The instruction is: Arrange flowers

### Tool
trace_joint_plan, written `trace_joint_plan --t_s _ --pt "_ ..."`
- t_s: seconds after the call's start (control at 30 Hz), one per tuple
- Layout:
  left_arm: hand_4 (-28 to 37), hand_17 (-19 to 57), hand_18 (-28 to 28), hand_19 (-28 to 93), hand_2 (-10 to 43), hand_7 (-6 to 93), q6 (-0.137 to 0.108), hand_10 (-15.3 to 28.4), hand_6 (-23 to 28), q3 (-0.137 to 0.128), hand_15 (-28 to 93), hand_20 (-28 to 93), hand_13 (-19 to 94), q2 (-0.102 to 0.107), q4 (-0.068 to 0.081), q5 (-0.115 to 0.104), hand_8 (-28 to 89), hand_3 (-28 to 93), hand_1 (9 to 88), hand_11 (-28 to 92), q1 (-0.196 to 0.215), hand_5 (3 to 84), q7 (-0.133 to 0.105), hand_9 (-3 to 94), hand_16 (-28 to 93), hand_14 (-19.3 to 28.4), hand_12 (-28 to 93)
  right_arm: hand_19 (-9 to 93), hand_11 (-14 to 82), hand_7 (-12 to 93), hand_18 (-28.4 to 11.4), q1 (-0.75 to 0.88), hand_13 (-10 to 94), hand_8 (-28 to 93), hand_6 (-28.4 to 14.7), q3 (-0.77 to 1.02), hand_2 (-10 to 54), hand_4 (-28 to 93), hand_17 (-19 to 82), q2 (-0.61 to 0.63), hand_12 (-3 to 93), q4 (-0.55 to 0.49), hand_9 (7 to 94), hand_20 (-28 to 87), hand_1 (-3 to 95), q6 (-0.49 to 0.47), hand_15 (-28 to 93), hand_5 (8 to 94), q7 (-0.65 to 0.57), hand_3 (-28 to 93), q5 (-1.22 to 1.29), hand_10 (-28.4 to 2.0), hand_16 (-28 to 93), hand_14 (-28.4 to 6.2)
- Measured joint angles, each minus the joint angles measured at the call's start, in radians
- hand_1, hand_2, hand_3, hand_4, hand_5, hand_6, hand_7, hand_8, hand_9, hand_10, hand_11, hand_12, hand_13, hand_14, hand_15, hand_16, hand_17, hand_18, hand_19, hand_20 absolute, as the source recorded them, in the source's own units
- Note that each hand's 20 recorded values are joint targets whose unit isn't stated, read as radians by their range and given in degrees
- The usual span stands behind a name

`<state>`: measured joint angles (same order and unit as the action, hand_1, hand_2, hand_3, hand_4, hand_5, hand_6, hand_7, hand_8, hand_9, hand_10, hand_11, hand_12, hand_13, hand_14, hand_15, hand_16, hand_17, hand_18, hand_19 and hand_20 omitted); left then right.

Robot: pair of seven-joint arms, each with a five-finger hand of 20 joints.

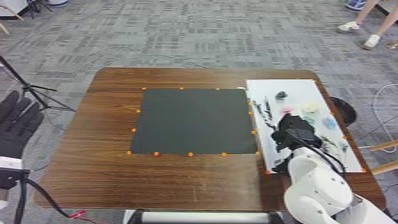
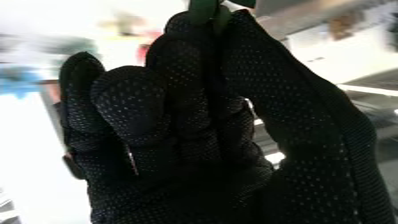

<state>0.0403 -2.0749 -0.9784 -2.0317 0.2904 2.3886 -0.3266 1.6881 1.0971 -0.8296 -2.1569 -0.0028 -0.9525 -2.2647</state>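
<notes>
The right hand (image 1: 298, 129) is pinching a green leaf (image 2: 202, 10) over the white board (image 1: 298, 89); the left hand (image 1: 18, 122) is hovering straight-fingered beside the table (image 1: 98, 150).

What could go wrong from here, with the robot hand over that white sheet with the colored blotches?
The right robot hand pinches a green piece near the tips of finger and thumb, so it might slip or twist loose. The hand is also low over the white sheet; if the blue patch and the other blotches are wet paint, the glove could smear them.
</notes>
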Motion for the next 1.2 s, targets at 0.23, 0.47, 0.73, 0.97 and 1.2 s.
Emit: trace_joint_plan --t_s 0.23,0.47,0.73,0.97,1.2 --pt "-28.3 -4.3 10.2 16 12.0 4.7 0.006 12.7 6.0 -0.014 13 10 21 0.014 0.030 -0.004 -7 72 19.5 12 0.012 37.3 0.006 29.9 -2 11.3 10 82 30.2 67 -28.4 -0.182 76 17 0.0 -0.127 -9.5 2 42 -0.025 71.9 0.024 83.0 33 48.7 0.005 57 69.2 0.018 79 0.056 -9.7 56 -8.2" --pt "-28.3 -4.2 10.1 16 11.9 4.5 0.009 12.4 5.8 -0.015 12 10 21 0.019 0.050 -0.013 -7 72 19.2 12 0.018 37.1 0.011 29.8 -2 11.2 10 82 30.2 67 -28.4 -0.346 76 17 -0.1 -0.274 -9.5 1 42 -0.101 72.0 0.118 82.8 33 49.0 0.003 57 69.0 0.048 78 0.059 -9.9 57 -8.3" --pt "-28.3 -4.3 10.2 16 11.7 4.7 0.007 12.4 5.8 -0.013 12 10 21 0.019 0.050 -0.022 -7 72 19.3 12 0.024 37.1 0.009 29.8 -1 11.1 11 82 30.2 67 -28.4 -0.475 76 17 0.0 -0.372 -9.5 1 42 -0.230 71.3 0.238 82.7 33 49.2 -0.086 57 68.8 0.081 78 0.136 -9.7 56 -8.1" --pt "-28.3 -4.4 10.2 16 11.1 4.8 0.000 12.5 5.8 -0.004 12 10 21 0.021 0.048 -0.024 -7 73 20.1 12 0.023 37.1 0.009 29.8 -2 11.1 11 82 30.5 67 -28.4 -0.583 76 16 -0.1 -0.498 -9.5 1 42 -0.316 70.9 0.341 82.6 33 49.1 -0.096 57 68.5 0.082 78 0.173 -9.7 56 -8.0" --pt "-28.3 -4.4 10.2 16 11.0 4.8 -0.011 12.5 5.9 0.019 13 10 21 0.032 0.048 -0.024 -7 73 20.5 12 0.006 37.3 0.007 30.0 -2 11.1 11 82 30.5 68 -28.4 -0.636 76 16 -0.1 -0.573 -9.5 0 42 -0.394 70.7 0.435 82.6 32 49.3 -0.098 57 68.1 0.098 78 0.139 -9.4 56 -7.9"
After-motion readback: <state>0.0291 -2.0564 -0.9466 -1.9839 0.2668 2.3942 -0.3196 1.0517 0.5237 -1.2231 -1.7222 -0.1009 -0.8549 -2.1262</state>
